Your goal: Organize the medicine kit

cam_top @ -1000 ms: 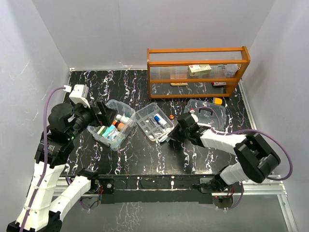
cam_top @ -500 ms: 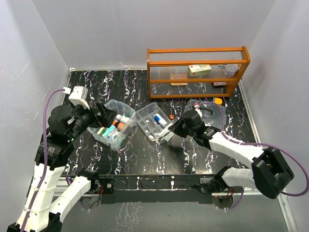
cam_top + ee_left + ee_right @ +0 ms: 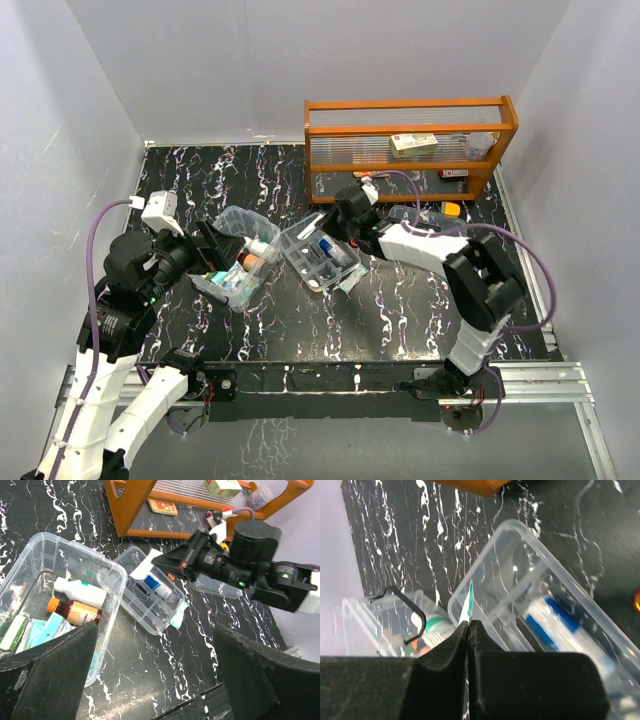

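Note:
The medicine kit's clear box [image 3: 235, 262] [image 3: 60, 592] holds a white bottle [image 3: 80, 591], a brown bottle [image 3: 74, 612] and flat packets. Its divided insert tray [image 3: 322, 252] [image 3: 142, 605] lies just right of it with a blue-and-white tube [image 3: 157, 586] [image 3: 560, 625] inside. My right gripper [image 3: 328, 226] [image 3: 468, 623] is shut on a thin white-and-green packet [image 3: 469, 602] [image 3: 143, 568], held over the tray's far left corner. My left gripper [image 3: 160, 680] [image 3: 208, 250] hangs open over the box's left side, holding nothing. A teal packet [image 3: 179, 615] lies on the table at the tray's near right corner.
The clear lid [image 3: 432, 226] [image 3: 216, 585] lies right of the tray, under the right arm. The orange wooden rack [image 3: 410, 145] [image 3: 150, 510] stands at the back with a small box on its shelf. A small orange item [image 3: 452, 209] sits by the lid.
My right arm has swung from the tray's near right corner up and left, carrying the packet over the tray's far left corner. The left arm has barely shifted.

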Controlling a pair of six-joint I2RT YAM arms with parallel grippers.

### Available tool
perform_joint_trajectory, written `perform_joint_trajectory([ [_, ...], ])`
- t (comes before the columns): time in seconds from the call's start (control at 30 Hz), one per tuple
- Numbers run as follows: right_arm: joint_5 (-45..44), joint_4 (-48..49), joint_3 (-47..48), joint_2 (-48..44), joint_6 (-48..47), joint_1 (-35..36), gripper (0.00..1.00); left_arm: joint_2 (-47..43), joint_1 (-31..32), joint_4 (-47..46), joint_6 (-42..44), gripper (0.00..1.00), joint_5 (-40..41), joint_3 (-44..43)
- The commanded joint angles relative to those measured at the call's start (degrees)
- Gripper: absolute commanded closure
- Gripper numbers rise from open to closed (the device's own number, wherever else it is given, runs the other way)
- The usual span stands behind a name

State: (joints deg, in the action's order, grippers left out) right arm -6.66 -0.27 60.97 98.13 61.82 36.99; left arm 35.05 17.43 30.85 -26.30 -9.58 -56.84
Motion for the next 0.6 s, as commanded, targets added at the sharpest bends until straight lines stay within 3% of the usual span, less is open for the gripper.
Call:
perform_joint_trajectory([
  [0.0, -1.4, 4.0, 7.7, 5.6, -1.6, 0.0, 1.00, -0.5, 0.1, -0.7, -2.2, 0.01, -1.5, 0.2],
  [0.57, -5.2, -1.3, 15.3, 14.1, -0.9, 0.0, 1.00, 0.1, 0.1, 0.9, -0.6, 0.01, -0.5, -0.5],
])
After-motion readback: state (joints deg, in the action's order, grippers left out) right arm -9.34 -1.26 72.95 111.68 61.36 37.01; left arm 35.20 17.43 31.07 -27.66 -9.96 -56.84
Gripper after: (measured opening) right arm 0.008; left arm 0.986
